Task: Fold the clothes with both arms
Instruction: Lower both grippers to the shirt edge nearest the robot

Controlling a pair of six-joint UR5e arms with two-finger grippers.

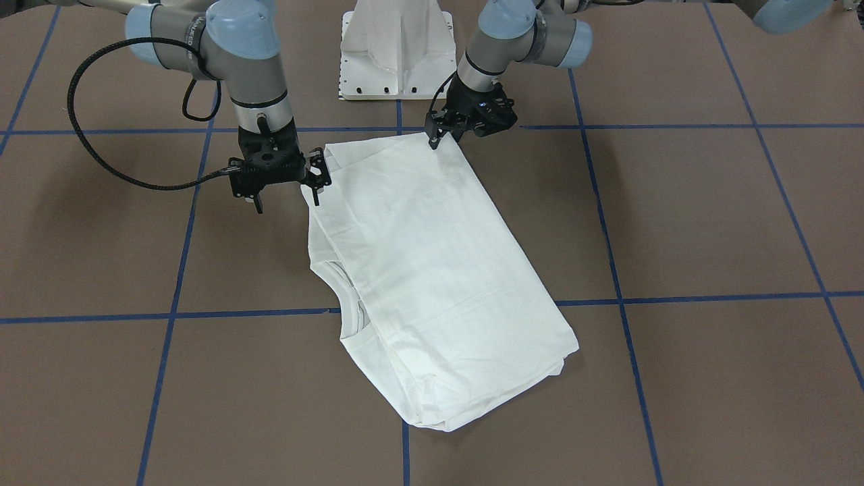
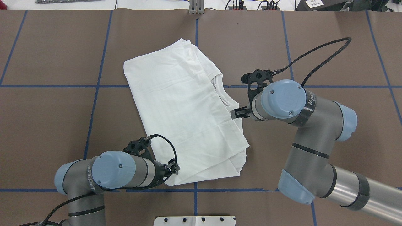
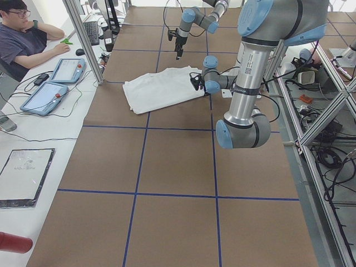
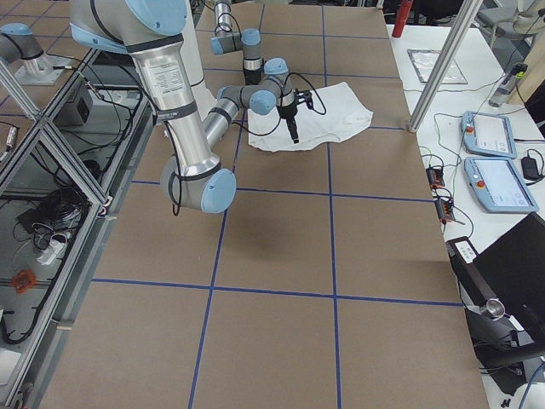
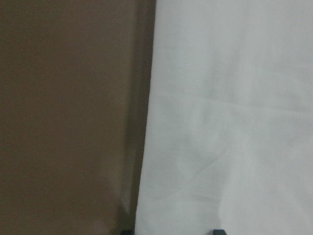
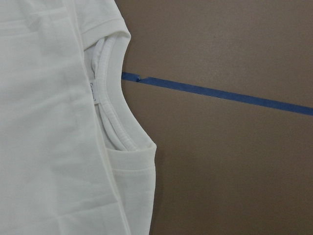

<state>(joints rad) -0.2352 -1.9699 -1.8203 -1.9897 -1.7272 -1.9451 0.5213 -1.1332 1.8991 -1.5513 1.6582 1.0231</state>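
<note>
Shirt: The white shirt [image 1: 432, 270] lies folded and flat on the brown counter [image 1: 675, 216]. It sits between the two tools, with one corner by each.
Left tool: The left tool [image 1: 444, 138] points down at a shirt corner. Its tips are right at the cloth, but I cannot tell if they touch it. In its own camera the two dark fingertips [image 5: 218, 231] stand apart, and the shirt's edge runs under the gap. It is spread and pinches nothing.
Right tool: The right tool [image 1: 287, 202] hangs just beside the other corner. One finger is at the cloth edge and the other is out over bare counter. It is spread wide and holds nothing.
Neck hole: The ribbed neck hole [image 6: 110, 98] shows below the right tool's camera, off to one side. It lies next to a blue line [image 6: 220, 93].
Man: A man [image 3: 22, 39] sits at a desk, well away from both tools.
</note>
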